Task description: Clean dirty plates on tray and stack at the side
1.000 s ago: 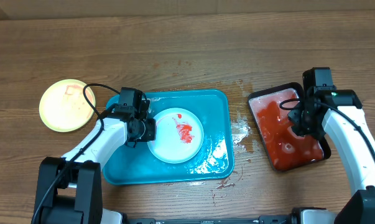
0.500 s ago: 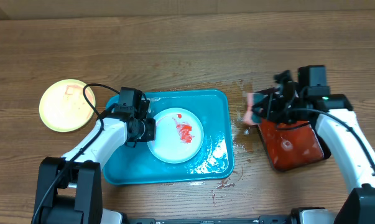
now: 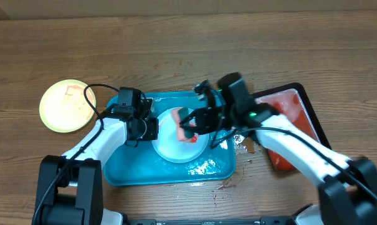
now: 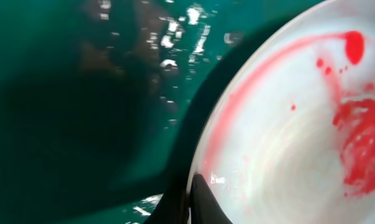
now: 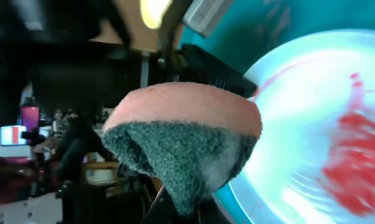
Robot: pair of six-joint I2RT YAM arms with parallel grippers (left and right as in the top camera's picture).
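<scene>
– What are the fingers of the left gripper doing?
– They are pinched together on the rim of the pale blue-white round plastic plate, with a red sauce smear beyond them.
– And the right gripper?
– Clamped on a pink sponge with a green scouring face, over that plate, opposite the left fingers. I cannot tell whether it touches.
– Further out?
– The plate lies in the large turquoise rectangular plastic tray, which is wet. Outward of the left gripper, a pale yellow round plastic plate sits on the wooden table. Behind the right gripper is a black rectangular tray of red liquid.
</scene>
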